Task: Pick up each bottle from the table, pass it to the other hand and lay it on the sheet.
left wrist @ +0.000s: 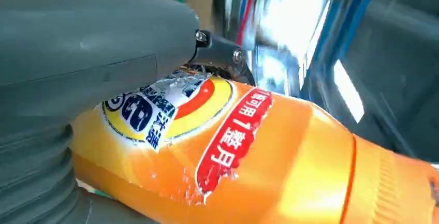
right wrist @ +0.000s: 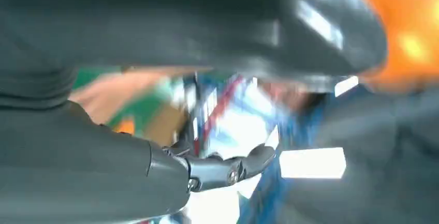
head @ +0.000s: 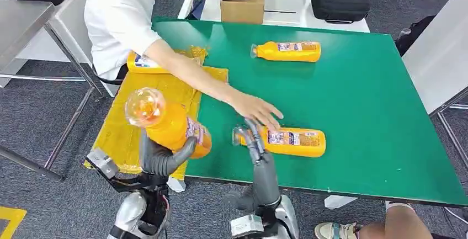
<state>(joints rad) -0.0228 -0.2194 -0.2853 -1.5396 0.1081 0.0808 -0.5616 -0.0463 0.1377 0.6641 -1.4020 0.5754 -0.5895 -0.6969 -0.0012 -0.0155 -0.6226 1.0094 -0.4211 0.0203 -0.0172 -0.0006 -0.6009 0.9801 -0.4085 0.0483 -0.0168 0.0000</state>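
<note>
The left hand point(head: 163, 159) grips an orange bottle point(head: 168, 123) around its body and holds it raised above the near edge of the yellow sheet point(head: 165, 93), cap end tipped toward the camera. The step in hand looks like laying this bottle down, so the arm should carry it further over the sheet, turn it level and lower it until its side rests on the cloth before the fingers let go; releasing from this height would probably let it roll off the near edge. It should land clear of the bottle already on the sheet point(head: 144, 64), which lies at the far side, partly hidden behind a person's arm point(head: 187, 70). That person's hand point(head: 256, 109) reaches across the green table point(head: 359, 101) and is just beside the right hand point(head: 253, 134), which is lifted next to the nearest lying bottle point(head: 290, 141); its fingers look apart with nothing in them, though the blurred right wrist view makes that hard to confirm. A fourth bottle point(head: 288, 51) lies well apart at the far side of the table.
</note>
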